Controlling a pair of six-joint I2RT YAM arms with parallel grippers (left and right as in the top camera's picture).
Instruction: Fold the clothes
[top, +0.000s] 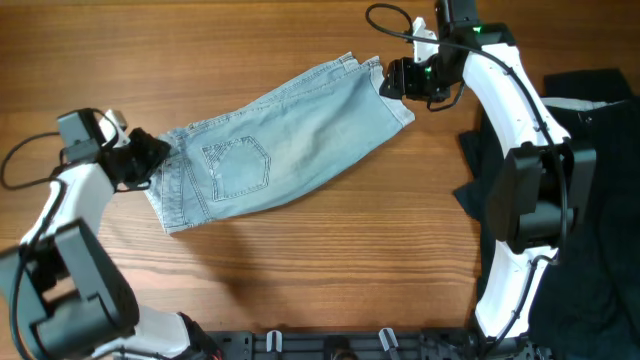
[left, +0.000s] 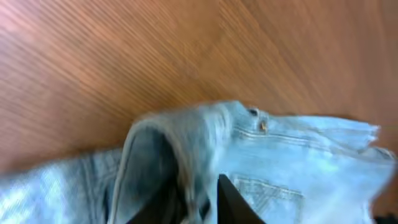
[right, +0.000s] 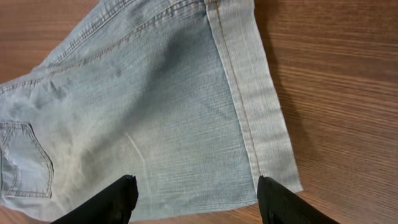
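The light blue denim shorts (top: 270, 135) lie flat on the wooden table, folded in half lengthwise, one back pocket up, waistband at the left and hemmed leg at the upper right. My left gripper (top: 150, 153) is shut on the waistband edge, which bunches up between the fingers in the left wrist view (left: 199, 199). My right gripper (top: 392, 80) is open and hovers over the hem end of the leg. In the right wrist view its fingers (right: 196, 199) straddle the hem corner of the shorts (right: 155, 106) without holding it.
Black garments (top: 590, 200) lie in a pile at the right edge of the table, beside the right arm's base. A black rail (top: 330, 345) runs along the front edge. Bare wooden table (top: 330, 250) lies in front of the shorts.
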